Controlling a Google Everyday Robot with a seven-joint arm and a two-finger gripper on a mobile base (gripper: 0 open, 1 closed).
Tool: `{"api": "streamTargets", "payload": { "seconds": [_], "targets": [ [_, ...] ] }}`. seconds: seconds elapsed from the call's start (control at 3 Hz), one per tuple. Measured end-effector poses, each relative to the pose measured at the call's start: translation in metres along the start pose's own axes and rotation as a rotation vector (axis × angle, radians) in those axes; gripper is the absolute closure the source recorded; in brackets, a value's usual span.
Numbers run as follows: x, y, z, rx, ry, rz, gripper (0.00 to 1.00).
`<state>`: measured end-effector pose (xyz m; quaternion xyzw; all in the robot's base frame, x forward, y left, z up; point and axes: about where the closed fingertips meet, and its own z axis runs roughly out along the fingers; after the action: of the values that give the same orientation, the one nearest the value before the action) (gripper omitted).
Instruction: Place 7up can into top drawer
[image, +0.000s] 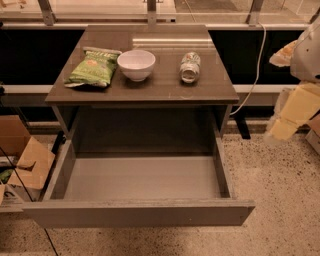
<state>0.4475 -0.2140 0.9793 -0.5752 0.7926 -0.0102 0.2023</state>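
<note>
The small silvery 7up can with green and red marks (190, 66) lies on its side in the upper middle of the frame, on the right part of the dark brown table (150, 91). Its round end is turned toward the lower edge of the picture. Nothing touches the can. To the left of it, with a gap between them, stands a white round bowl (136, 64), and further left, near the bowl, lies a green chip bag (94, 67), flat on the table.

Below the table top, the wide shallow grey-brown top drawer (140, 214) is pulled out far toward the lower edge of the frame. Its grey inner floor is bare, and the can is not in it.

The pale yellow and white pincer (287, 120) is at the right edge of the frame, off the side of the table, well apart from the can and above the speckled floor (280, 210). It holds nothing that I can see, and it is open.

A white cable (257, 65) hangs behind the right side of the table. At the lower left stands a brown cardboard box (27, 160).
</note>
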Motion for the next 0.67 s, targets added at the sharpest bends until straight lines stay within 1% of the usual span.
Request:
{"api": "streamTargets", "payload": {
  "seconds": [0.33,0.67],
  "targets": [
    [-0.021,-0.02,0.01,0.036,-0.143,0.094,0.0],
    [-0.039,-0.038,0.024,0.049,-0.247,0.152,0.0]
  ]
}}
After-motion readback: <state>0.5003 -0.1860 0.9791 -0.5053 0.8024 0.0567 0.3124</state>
